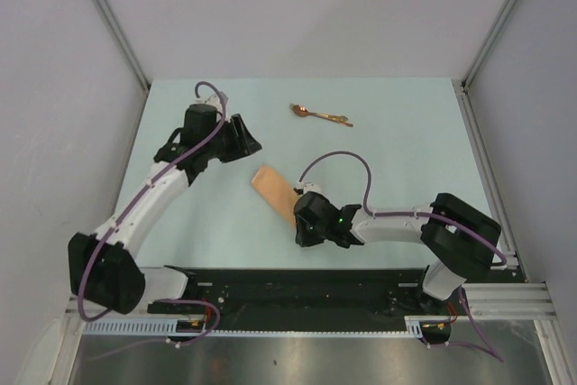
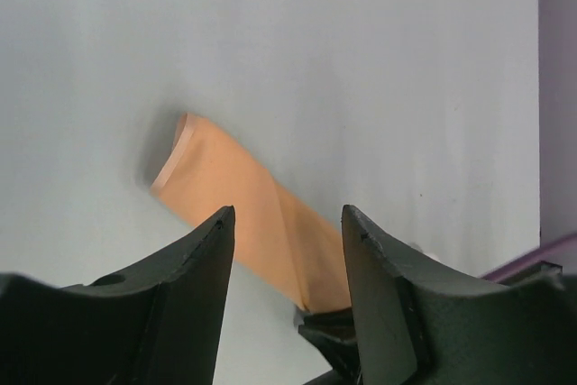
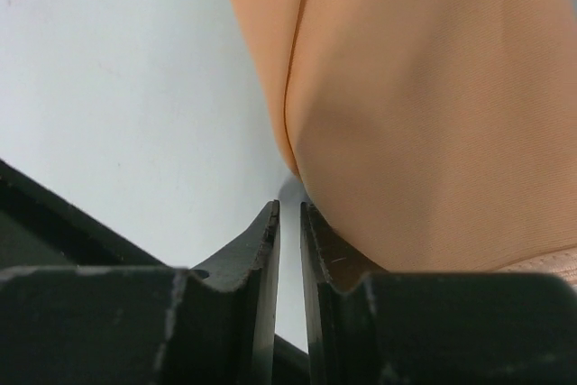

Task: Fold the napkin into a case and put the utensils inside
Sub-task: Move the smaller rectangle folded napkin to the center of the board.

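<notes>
— Two claws: how do they stand?
— The right gripper [image 3: 288, 223], arm stretched low leftward, is nearly closed beside the napkin [image 1: 275, 191]'s near end, pinching nothing visible. The left gripper [image 2: 287, 223], arm reaching forward, gapes empty.
— And the utensils [image 1: 320, 114]?
— Well beyond both.

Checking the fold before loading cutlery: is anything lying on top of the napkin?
The right end effector covers the napkin's near end; the rest is bare. The cutlery lies apart, farther back.
</notes>
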Robot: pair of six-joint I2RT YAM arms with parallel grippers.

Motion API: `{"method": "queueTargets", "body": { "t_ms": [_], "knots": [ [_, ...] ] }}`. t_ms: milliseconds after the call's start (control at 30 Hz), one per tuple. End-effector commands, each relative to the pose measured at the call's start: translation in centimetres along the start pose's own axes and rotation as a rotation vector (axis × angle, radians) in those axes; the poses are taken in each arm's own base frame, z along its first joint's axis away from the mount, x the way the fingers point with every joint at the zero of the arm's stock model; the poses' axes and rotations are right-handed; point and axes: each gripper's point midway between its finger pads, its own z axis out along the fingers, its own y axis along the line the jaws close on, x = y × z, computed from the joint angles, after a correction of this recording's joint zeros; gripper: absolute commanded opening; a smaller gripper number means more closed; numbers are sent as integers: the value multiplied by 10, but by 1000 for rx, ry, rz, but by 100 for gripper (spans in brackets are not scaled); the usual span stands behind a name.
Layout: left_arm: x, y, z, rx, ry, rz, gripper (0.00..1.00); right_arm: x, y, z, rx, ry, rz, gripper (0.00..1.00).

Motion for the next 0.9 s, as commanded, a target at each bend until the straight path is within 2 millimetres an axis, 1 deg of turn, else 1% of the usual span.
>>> {"method": "queueTargets", "body": {
  "t_ms": [0, 33, 100, 133, 200, 233, 333, 367, 433, 467, 533, 567, 600, 633, 667, 700, 733, 767, 800, 833, 867],
  "knots": [
    [18, 10, -29, -14, 8, 54, 56, -20, -26, 6, 142, -126, 32, 19],
    [21, 10, -32, -7, 8, 55, 56, -26, -34, 6, 171, -147, 40, 20],
    [26, 13, -36, -10, 16, 53, 56, -32, -44, 7, 193, -156, 47, 19],
    [24, 12, -42, -4, 1, 56, 56, -37, -53, 8, 219, -167, 53, 19],
    [26, 9, -44, 17, 5, 59, 56, -46, -65, 9, 252, -181, 41, 19],
    [26, 7, -46, 30, 1, 60, 56, -54, -76, 8, 276, -196, 52, 19],
    [27, 3, -46, 46, 13, 67, 56, -71, -89, 10, 291, -225, 13, 19],
    [26, 2, -45, 47, 20, 66, 56, -84, -100, 11, 304, -246, 16, 19],
    [26, 2, -43, 50, 21, 65, 56, -100, -112, 15, 330, -252, -16, 19],
    [26, 1, -41, 53, 26, 63, 56, -116, -120, 15, 335, -283, -9, 19],
    [27, -1, -38, 65, 39, 57, 56, -129, -130, 18, 362, -297, -33, 19],
    [28, -1, -35, 69, 43, 55, 56, -147, -130, 17, 358, -323, -52, 19],
    [29, 0, -32, 69, 52, 49, 56, -158, -139, 18, 365, -333, -46, 19],
    [30, 0, -30, 69, 59, 47, 56, -166, -142, 20, 361, -334, -43, 19],
    [27, -2, -28, 75, 57, 48, 56, -179, -143, 23, 360, -345, -52, 19],
    [29, 0, -21, 69, 76, 43, 56, -189, -153, 20, 371, -354, -32, 19],
    [29, -2, -20, 76, 82, 47, 57, -194, -152, 19, 357, -347, -19, 20],
    [25, -4, -17, 85, 77, 51, 58, -201, -149, 10, 351, -338, 15, 20],
    [24, -4, -12, 85, 83, 50, 61, -205, -151, 3, 346, -339, 35, 20],
    [21, -8, -8, 104, 81, 51, 66, -209, -148, -4, 328, -340, 45, 22],
    [12, -16, -6, 127, 72, 54, 68, -215, -146, -19, 328, -345, 54, 23]
  ]
}}
